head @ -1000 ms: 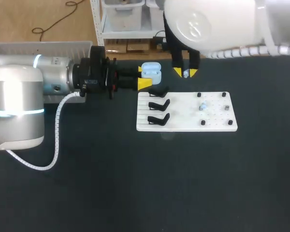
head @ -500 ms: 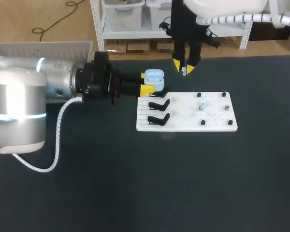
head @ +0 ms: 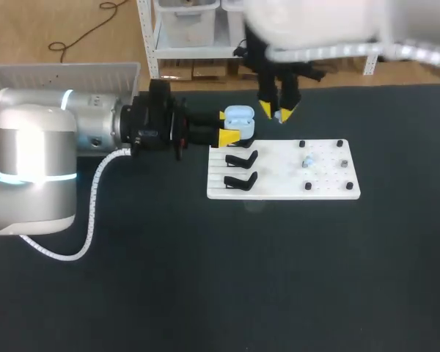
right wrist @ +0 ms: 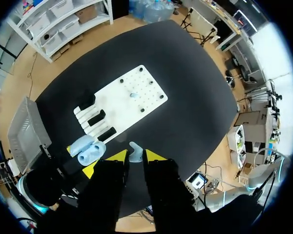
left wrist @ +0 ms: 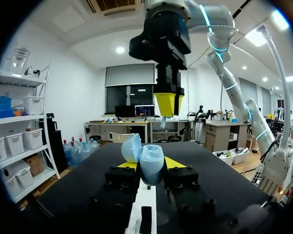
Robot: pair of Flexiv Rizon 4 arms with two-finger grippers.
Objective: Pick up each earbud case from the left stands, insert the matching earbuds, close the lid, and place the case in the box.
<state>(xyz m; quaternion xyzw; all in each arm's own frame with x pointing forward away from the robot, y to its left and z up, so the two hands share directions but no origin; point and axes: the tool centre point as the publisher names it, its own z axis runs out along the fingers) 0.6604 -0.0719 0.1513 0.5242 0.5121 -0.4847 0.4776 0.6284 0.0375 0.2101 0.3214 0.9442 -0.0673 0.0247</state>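
A light blue earbud case (head: 240, 117) with its lid up is held over the board's far left corner, my left gripper (head: 232, 129) shut on it. In the left wrist view the case (left wrist: 149, 162) sits between the yellow tips. Just right of it and a little higher, my right gripper (head: 279, 111) is shut on a small pale blue earbud (right wrist: 135, 152). From the left wrist that gripper (left wrist: 168, 104) hangs above and beyond the case. The white board (head: 330, 187) carries three black stands (head: 241, 158) on its left and another earbud (head: 308, 161) among its pegs.
A grey slatted box (head: 66, 72) stands at the table's far left, behind my left arm. Short black pegs (head: 340, 144) stick up from the board's right half. Dark tabletop stretches in front of the board.
My left gripper has carried the case to the right and slightly nearer the board. The right gripper rose a little, then came back down by the case, its arm swinging overhead.
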